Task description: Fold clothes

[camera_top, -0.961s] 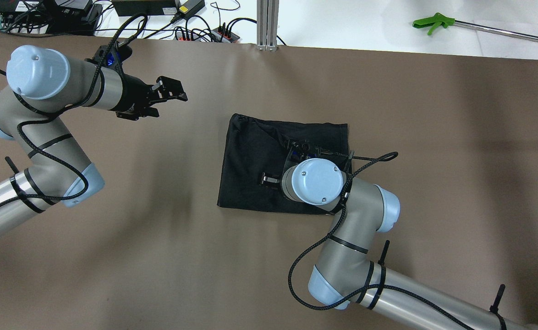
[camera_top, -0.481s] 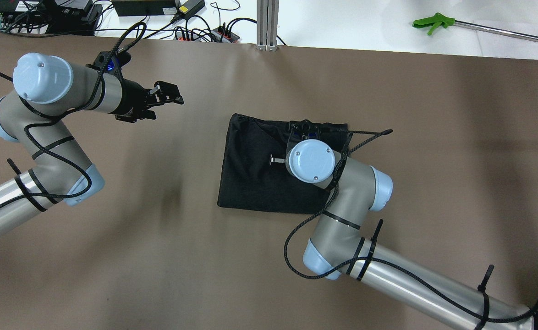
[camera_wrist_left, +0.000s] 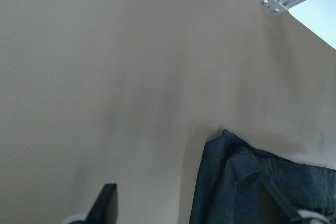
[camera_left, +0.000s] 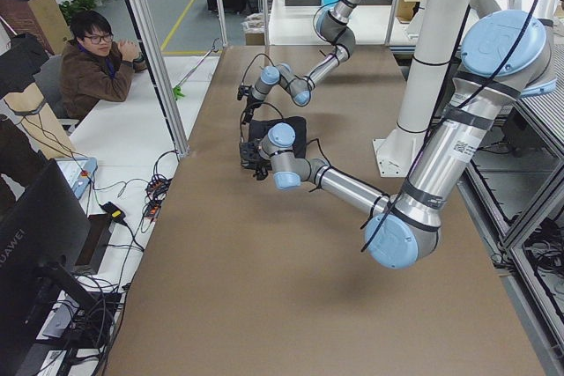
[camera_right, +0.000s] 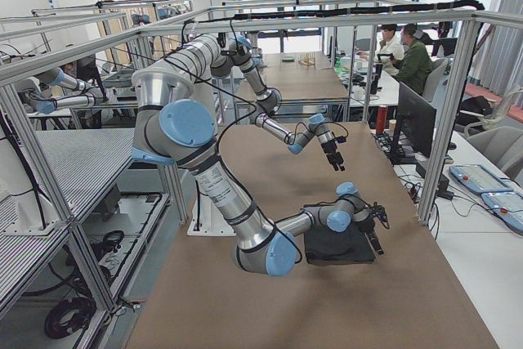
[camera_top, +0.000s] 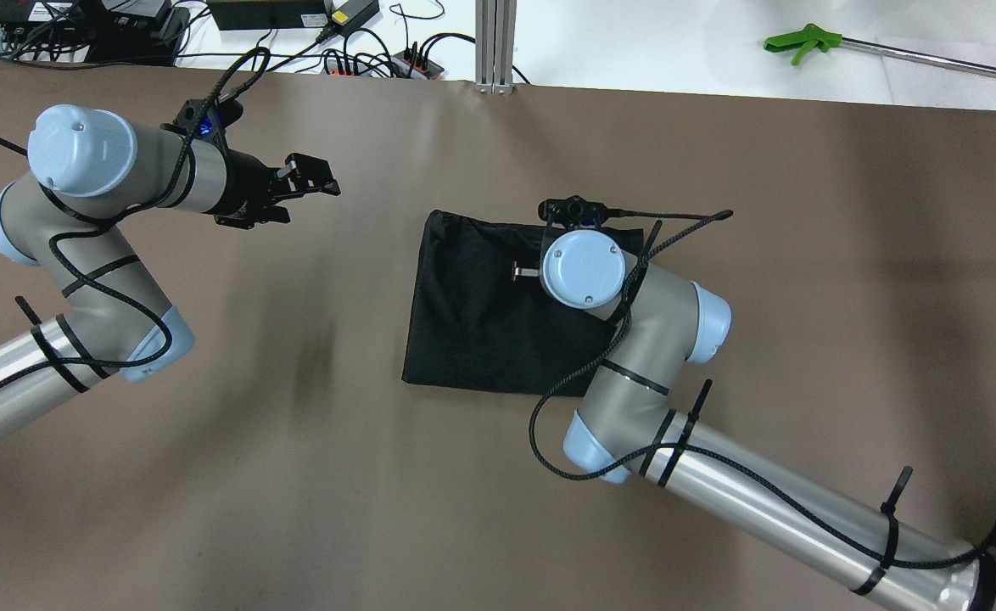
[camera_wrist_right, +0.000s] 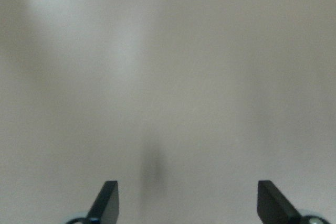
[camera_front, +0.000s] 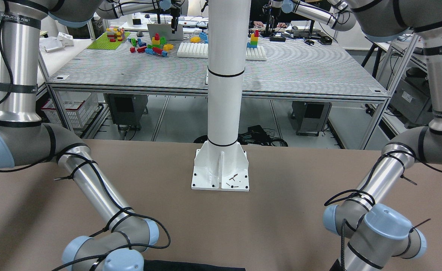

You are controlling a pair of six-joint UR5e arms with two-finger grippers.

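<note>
"Clothes (camera_top: 472,305) first: where are they?"

"It's one plain black cloth, soft and matte. It lies flat as a rough rectangle in the middle of the table (camera_top: 803,255), with a flap turned over at its far left corner. My right wrist hangs over its far right part."

"Any writing you can read?"

"Only HUAWEI, on the back of the monitor (camera_left: 31,261) on the white desk past the table's far edge. The printing on my arm sleeves is too small to make out."

"And your jaws?"

"My left jaws are spread wide with nothing between them. They hover over bare table, well apart from the cloth and out past its far left corner. Both fingertips show low in that wrist's view, and the cloth's corner lies low on the right. My right jaws are spread just as wide and hold nothing. Their fingertips (camera_wrist_right: 107,200) frame only the brown cover."

"What is that cover like?"

"It's a smooth, dull brown sheet with soft shadows across it."

"What else is around?"

"A green-handled grabber (camera_top: 803,41) with a metal rod lies on the white surface past the far edge. Power strips (camera_top: 379,61) with black cables and a ribbed aluminium post (camera_top: 495,42) are there too. At my side a round white pillar stands on a square base (camera_front: 221,169). Coloured toy bricks (camera_front: 153,43) sit on a slatted bench behind it. A person (camera_left: 97,63) sits at a white desk across the table."

"Anything in the way?"

"From overhead, my right arm (camera_top: 634,356) covers the cloth's right side and hides its own jaws."
</note>
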